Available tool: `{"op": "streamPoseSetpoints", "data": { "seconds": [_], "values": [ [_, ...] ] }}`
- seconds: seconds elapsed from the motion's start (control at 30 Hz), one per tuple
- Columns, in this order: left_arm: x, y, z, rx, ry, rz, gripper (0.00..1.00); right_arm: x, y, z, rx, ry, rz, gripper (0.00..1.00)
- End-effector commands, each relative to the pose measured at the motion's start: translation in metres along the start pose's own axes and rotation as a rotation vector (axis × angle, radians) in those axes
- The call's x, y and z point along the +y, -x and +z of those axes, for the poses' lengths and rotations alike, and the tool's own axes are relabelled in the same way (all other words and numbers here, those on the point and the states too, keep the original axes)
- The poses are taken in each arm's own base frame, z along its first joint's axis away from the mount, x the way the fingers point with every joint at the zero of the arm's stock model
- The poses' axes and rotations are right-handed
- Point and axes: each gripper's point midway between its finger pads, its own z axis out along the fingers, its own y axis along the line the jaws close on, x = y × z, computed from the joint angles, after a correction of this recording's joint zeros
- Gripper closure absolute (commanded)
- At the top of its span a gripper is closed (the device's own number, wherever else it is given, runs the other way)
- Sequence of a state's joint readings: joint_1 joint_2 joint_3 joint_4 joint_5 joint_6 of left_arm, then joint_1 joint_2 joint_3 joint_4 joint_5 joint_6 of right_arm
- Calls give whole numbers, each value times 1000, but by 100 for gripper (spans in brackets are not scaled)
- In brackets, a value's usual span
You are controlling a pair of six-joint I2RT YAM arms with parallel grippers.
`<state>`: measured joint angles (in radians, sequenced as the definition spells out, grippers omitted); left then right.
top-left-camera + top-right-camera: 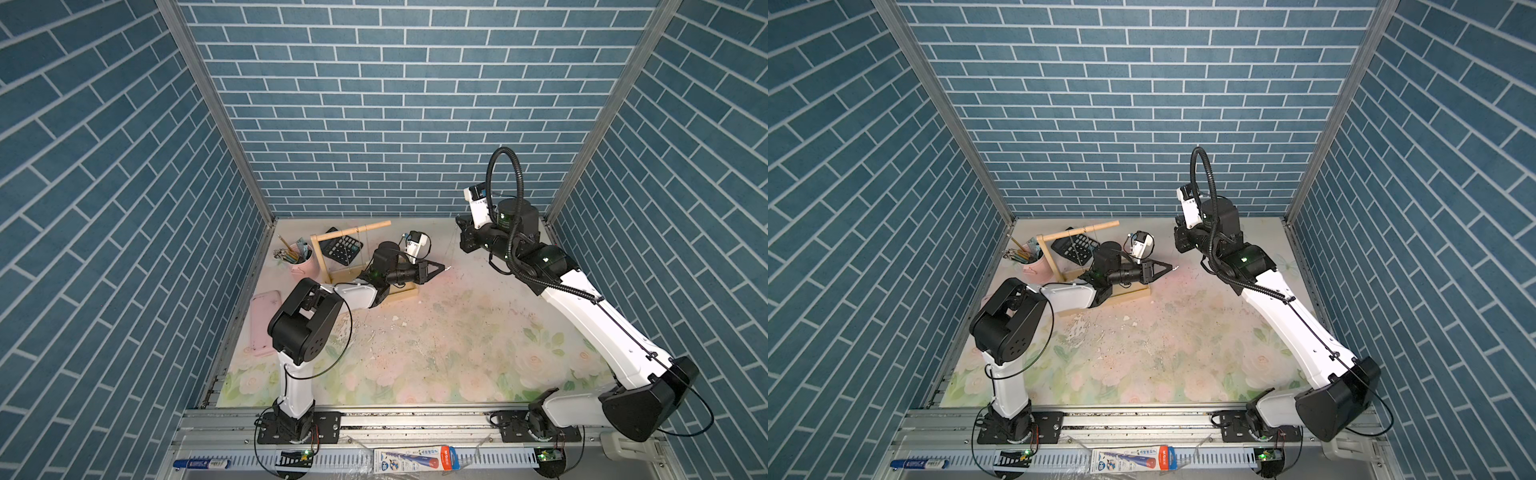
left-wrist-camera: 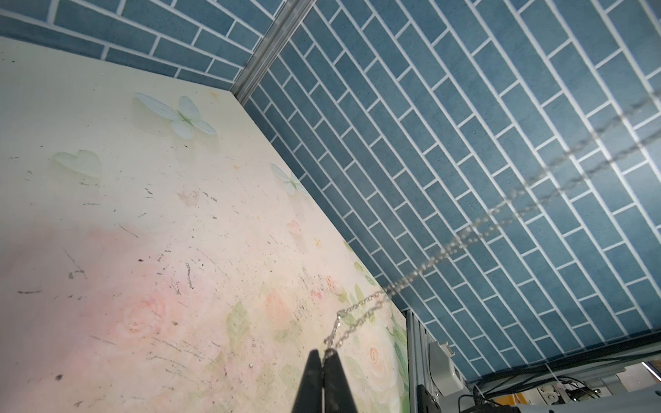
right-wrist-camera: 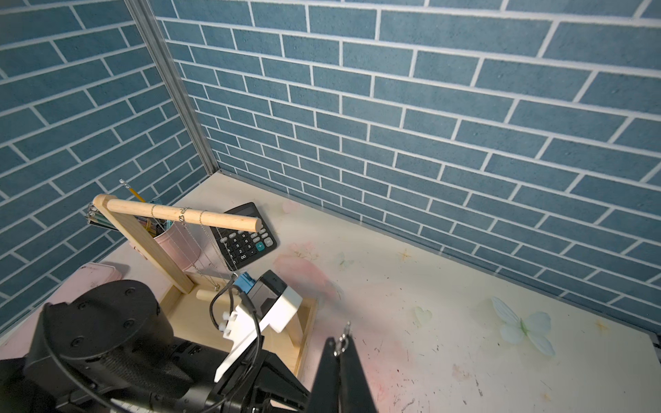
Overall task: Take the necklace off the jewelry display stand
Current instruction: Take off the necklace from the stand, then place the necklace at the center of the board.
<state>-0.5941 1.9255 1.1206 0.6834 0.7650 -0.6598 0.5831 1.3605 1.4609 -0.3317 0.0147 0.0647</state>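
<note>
Blue brick walls stand round a flowery table (image 1: 457,332). In both top views we see the wooden stand (image 1: 353,231) near the far left corner of the table, with other chains (image 1: 347,249) hanging on its top bar. The left gripper (image 1: 444,268) is low, just beside the stand, and points toward the right edge. The right gripper (image 1: 459,224) hangs higher, near the far edge. A thin necklace (image 1: 452,245) runs between them, clear of the stand.

From the left wrist, the left gripper (image 2: 324,355) has its fingers pressed together on one end of the necklace (image 2: 361,304). Two strands climb away toward the other arm.

From the right wrist, the right gripper (image 3: 339,345) has its fingers squeezed together on the other end of the necklace (image 3: 342,336). The stand (image 3: 143,232) is off to the side, not touching it.

We think the necklace is off. Its long line goes from the low left fingers up to the high right fingers, so both must come down to lay it flat.
</note>
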Motion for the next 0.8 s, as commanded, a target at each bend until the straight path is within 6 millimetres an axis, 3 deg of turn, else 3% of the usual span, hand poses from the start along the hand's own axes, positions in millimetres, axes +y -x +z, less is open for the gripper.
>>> {"op": "streamPoseSetpoints", "data": {
  "seconds": [0.0,0.43,0.77],
  "values": [
    [-10,-6,2,50,28,24,100,-9,-1,-10,-3,-34,41,100],
    [-10,-51,21,176,80,-36,100,-24,-65,2,135,-70,129,100],
    [4,-83,28,224,133,-121,100,-39,-111,15,212,-92,187,100]
  ]
}}
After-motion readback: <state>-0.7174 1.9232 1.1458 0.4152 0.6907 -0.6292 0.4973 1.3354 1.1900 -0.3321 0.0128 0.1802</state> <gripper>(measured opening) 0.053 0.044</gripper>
